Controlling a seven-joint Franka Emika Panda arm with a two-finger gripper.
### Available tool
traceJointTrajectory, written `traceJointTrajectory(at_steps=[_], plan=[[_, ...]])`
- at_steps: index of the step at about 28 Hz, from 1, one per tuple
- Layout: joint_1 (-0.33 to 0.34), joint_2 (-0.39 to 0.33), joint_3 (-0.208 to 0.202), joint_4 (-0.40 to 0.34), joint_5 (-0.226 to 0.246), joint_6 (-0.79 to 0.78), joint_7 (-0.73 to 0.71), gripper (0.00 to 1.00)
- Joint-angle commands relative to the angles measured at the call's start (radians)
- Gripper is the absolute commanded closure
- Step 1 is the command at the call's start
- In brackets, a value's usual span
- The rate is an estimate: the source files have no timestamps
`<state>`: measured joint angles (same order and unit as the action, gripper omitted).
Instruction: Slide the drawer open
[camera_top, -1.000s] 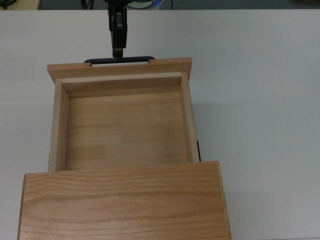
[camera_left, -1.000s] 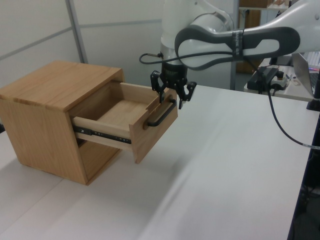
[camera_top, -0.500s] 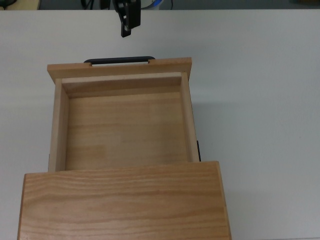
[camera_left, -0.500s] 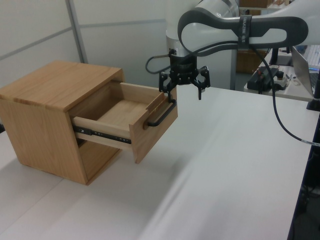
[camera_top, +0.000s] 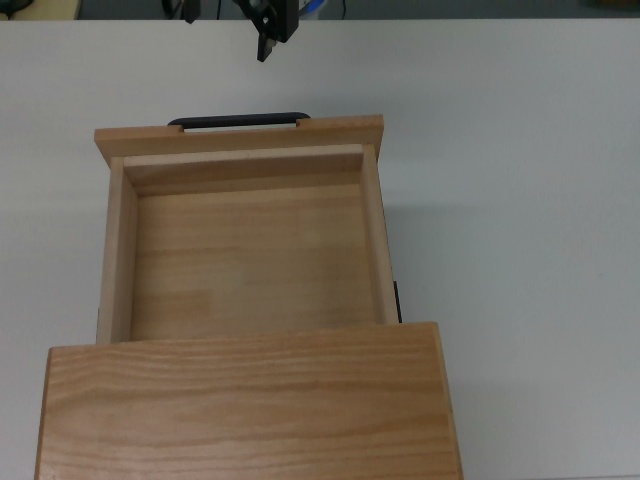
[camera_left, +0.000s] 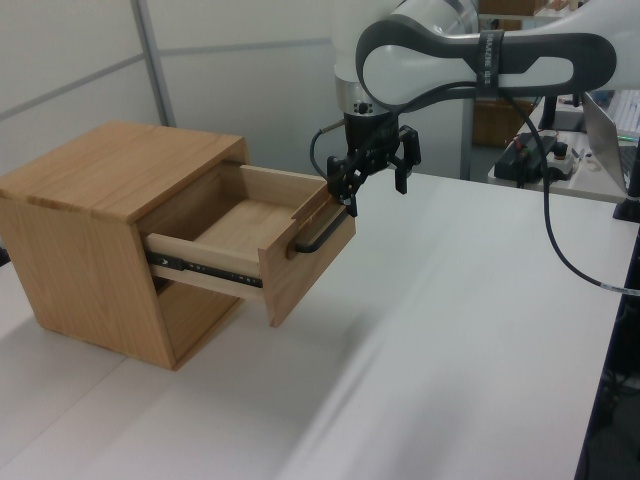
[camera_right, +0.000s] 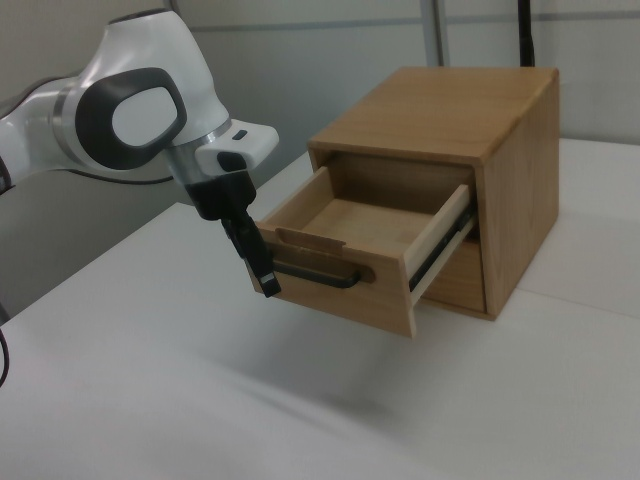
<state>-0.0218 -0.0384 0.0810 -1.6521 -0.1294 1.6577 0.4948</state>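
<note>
The light wooden drawer (camera_top: 250, 260) stands pulled far out of its cabinet (camera_top: 245, 400), and its inside is bare. Its black bar handle (camera_top: 238, 120) runs along the front panel (camera_left: 312, 262). My gripper (camera_left: 377, 197) hangs open just above and beyond the handle (camera_left: 322, 235), touching nothing. In the top view, one finger (camera_top: 270, 35) shows near the upper edge, past the front panel. In the right view, the gripper (camera_right: 258, 270) hangs in front of the handle (camera_right: 315, 275) at the panel's left end.
The cabinet (camera_left: 110, 170) sits on a white table (camera_left: 450, 330). A black cable (camera_left: 560, 250) trails over the table at the left view's right. Equipment on another desk (camera_left: 540, 155) stands behind the arm.
My gripper has lifted off the handle, turned and drawn back from the front panel. The drawer has stayed pulled out.
</note>
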Motion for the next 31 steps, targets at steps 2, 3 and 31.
traceJointTrajectory(at_steps=[2,3,31], plan=[[0.003,-0.003,-0.006,0.009,-0.007,-0.027,-0.158,0.0],[0.003,-0.003,-0.006,0.009,-0.006,-0.027,-0.177,0.0],[-0.001,-0.003,-0.02,0.009,0.162,-0.105,-0.55,0.0]])
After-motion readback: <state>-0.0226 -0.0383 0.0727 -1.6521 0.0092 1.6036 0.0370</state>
